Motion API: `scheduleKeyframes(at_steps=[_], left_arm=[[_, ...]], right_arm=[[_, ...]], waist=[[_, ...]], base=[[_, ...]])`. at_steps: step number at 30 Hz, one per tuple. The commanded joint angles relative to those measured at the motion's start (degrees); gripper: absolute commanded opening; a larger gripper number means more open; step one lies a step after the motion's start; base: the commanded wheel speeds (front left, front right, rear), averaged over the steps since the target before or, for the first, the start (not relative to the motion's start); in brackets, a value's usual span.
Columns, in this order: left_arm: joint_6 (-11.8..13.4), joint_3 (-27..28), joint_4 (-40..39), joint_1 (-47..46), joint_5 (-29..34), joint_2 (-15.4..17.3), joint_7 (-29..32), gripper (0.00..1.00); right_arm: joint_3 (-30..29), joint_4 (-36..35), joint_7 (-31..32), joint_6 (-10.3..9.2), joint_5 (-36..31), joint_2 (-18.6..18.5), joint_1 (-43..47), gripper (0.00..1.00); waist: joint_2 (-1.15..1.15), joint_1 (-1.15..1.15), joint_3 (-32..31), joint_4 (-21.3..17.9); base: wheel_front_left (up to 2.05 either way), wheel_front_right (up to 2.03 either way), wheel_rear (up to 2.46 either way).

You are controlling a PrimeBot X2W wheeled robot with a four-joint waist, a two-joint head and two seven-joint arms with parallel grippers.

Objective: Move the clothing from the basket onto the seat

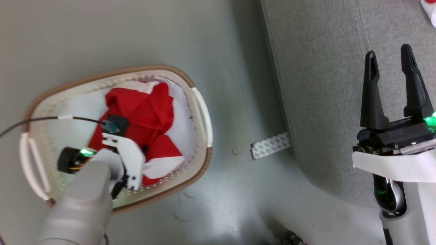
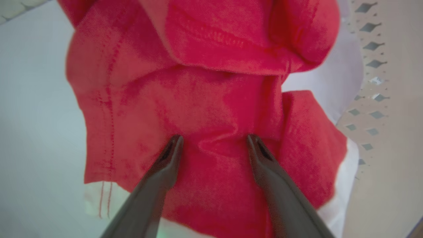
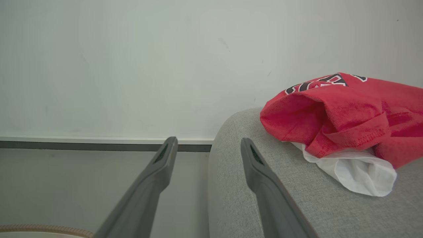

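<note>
Red clothing (image 1: 144, 110), white trim; cream perforated basket (image 1: 160, 70), brown rim; grey seat (image 1: 323, 102); black lettering (image 3: 328, 80), seemingly white-outlined.

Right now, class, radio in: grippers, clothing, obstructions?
Left gripper open, tips on red garment in basket. Right gripper open, empty. Other garment on seat. Wrist cable over basket rim.

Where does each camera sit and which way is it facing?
Head: on the head, looking down at floor, basket, sofa; left forearm, open right gripper show.
Left wrist: on left arm, pointing down into the basket at the red garment; open left gripper at it.
Right wrist: on right arm, facing the wall past the sofa's edge and a second garment; its fingers show.
Shared: head and left wrist see that red garment.
</note>
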Motion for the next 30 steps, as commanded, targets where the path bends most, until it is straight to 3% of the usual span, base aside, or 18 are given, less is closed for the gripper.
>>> scheduleKeyframes(at_steps=[1,9,11,12,15,16,17,30], left_arm=[[0.1,-1.0,1.0,-0.4,-0.5,1.3,1.7,1.00],[0.1,-6.6,3.1,0.4,-3.6,3.7,10.6,1.00],[0.0,-7.6,3.0,0.5,-4.6,3.7,11.4,0.76],[0.0,-8.2,2.8,0.6,-5.0,3.7,11.7,0.58],[0.0,-9.6,2.3,0.6,-6.5,4.2,12.0,0.37],[0.0,-10.1,1.9,0.6,-7.1,4.3,11.9,0.12],[0.0,-10.5,1.5,0.4,-7.3,4.5,11.4,0.00],[0.1,-14.4,-1.3,2.1,-13.4,2.7,5.7,0.00]], right_arm=[[0.3,0.0,0.0,-0.13,0.6,0.3,-1.1,1.00],[1.3,0.2,0.0,-0.13,3.2,0.3,-1.4,1.00],[1.4,0.2,0.0,-0.13,3.4,0.3,-1.4,1.00],[1.4,0.3,0.0,-0.13,3.4,0.3,-1.4,1.00],[1.2,0.4,0.0,-0.13,3.5,0.3,-1.5,1.00],[1.1,0.5,0.0,-0.13,3.4,0.3,-1.6,1.00],[1.1,0.5,0.0,-0.13,3.4,0.3,-1.6,1.00],[0.1,1.5,0.0,-0.13,1.5,0.3,-0.7,1.00]], waist=[[0.00,-0.01,2.4,-2.1],[0.00,-0.01,4.5,-4.0],[0.00,-0.01,4.6,-4.2],[0.00,-0.01,4.5,-4.2],[0.00,-0.01,4.5,-4.1],[0.00,-0.01,4.4,-4.1],[0.00,-0.01,4.4,-4.0],[0.00,-0.01,-3.9,-2.9]], base=[[0.00,0.00,0.00],[0.00,0.00,0.00],[0.00,0.00,0.00],[0.00,0.00,0.00],[0.00,0.00,0.00],[0.00,0.00,0.00],[0.00,0.00,0.00],[0.00,0.00,0.00]])
